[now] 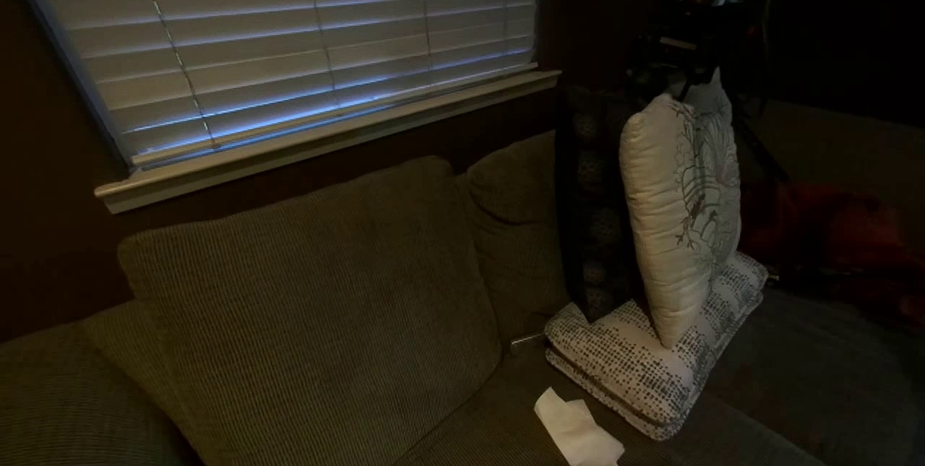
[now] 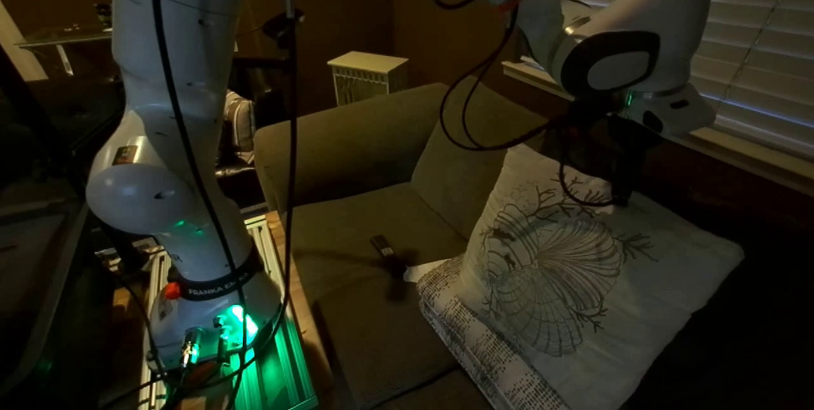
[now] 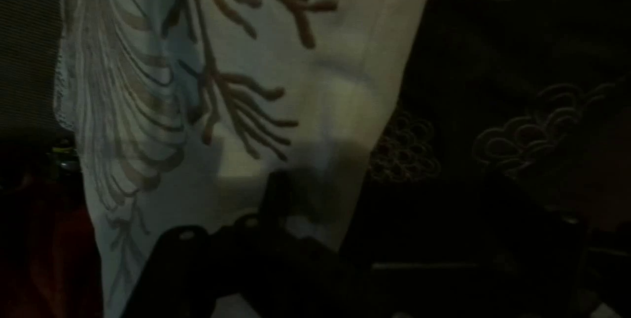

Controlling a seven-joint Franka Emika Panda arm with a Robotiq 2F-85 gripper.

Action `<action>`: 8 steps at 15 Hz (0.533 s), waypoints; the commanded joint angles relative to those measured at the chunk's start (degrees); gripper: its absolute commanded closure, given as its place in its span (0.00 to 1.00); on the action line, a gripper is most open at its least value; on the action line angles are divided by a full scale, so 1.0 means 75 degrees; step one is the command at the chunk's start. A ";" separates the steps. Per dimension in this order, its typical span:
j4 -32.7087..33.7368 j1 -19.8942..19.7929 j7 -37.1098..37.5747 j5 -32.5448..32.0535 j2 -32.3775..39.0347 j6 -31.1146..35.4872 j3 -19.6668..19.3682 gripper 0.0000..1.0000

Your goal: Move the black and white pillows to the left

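The white pillow (image 1: 679, 220) with its branching print stands on edge on top of a speckled pillow, its printed face showing in an exterior view (image 2: 553, 270). Beside it, towards the window wall, the black pillow (image 1: 592, 220) also stands upright. My gripper (image 1: 668, 87) is at the top of the white pillow, pointing down. In the wrist view the jaws of the gripper (image 3: 389, 185) stand wide apart, the left finger (image 3: 277, 192) in front of the white pillow's face. The other finger is nearly lost in darkness against the black pillow (image 3: 493, 52). Contact with either pillow cannot be made out.
The speckled greyish-white pillow (image 1: 636, 357) lies flat on the sofa under both upright ones. A large olive back cushion (image 1: 311, 292) leans along the wall below the windowsill (image 1: 325, 141). White paper (image 1: 574, 426) and a dark remote (image 2: 383, 246) lie on the seat.
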 commanded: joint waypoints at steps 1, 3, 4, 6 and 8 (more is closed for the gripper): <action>-0.0089 -0.0127 -0.0553 0.0615 0.0067 0.0703 0.0261 0.00; -0.0022 -0.0196 -0.0831 0.0938 0.0186 0.0866 0.0395 0.00; 0.0019 -0.0212 -0.0926 0.1069 0.0259 0.0865 0.0438 0.00; 0.0084 -0.0203 -0.1051 0.1207 0.0375 0.0679 0.0454 0.00; 0.0139 -0.0162 -0.1040 0.1193 0.0471 0.0528 0.0397 0.00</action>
